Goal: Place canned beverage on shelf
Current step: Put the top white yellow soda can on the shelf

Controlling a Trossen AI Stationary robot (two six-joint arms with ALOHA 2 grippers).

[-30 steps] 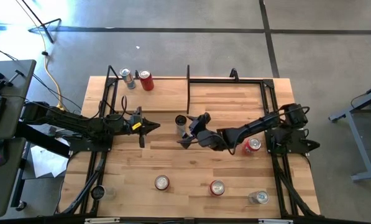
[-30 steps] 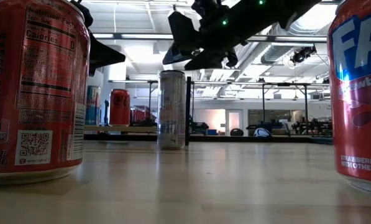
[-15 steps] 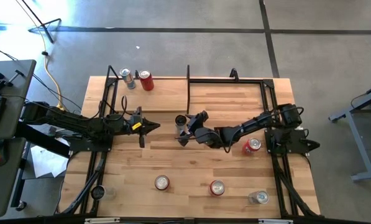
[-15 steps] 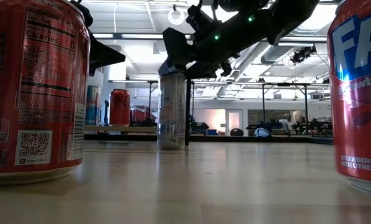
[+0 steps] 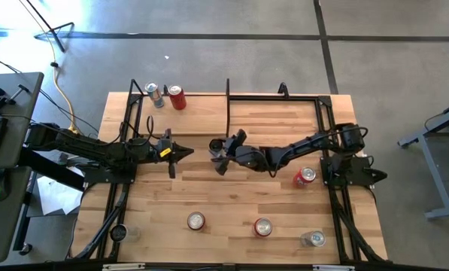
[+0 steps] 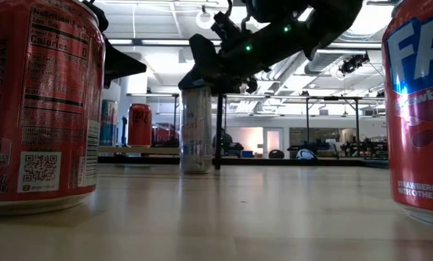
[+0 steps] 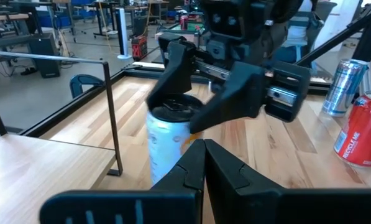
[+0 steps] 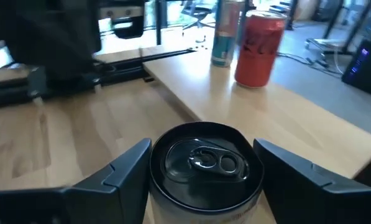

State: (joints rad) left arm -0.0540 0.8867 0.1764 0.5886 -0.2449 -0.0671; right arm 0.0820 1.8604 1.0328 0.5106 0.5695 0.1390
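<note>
A tall pale can [image 5: 216, 144] with a black top [image 8: 205, 163] stands upright on the tabletop near its middle, in front of the shelf [image 5: 194, 117]. My right gripper [image 5: 222, 151] reaches in from the table's right, about level, open, with one finger on each side of the can's top. My left gripper [image 5: 186, 153] hangs shut a little to the can's left, pointing at it and holding nothing. On the shelf's left end stand a red can [image 5: 177, 98] and a silver-blue can [image 5: 156, 95]. My right gripper has a finger [image 8: 130, 165] on one side of the can's upper wall [image 8: 157, 186], just under the rim, and the other finger [image 8: 281, 163] on the opposite side. Both stand very close; I cannot tell whether either touches. The can stands upright on the table.
A red can [image 5: 305, 177] stands by the right arm's base. Four more cans [image 5: 196, 220] [image 5: 262, 226] [image 5: 313, 239] stand along the near edge; two of them fill the low view's sides [image 6: 38, 109] [image 6: 419, 109]. Black uprights [image 5: 228, 105] frame the shelf.
My right gripper has moved toward the table's left edge and sunk a little, so that its fingers now straddle the top of the tall can. My left arm has kept still.
</note>
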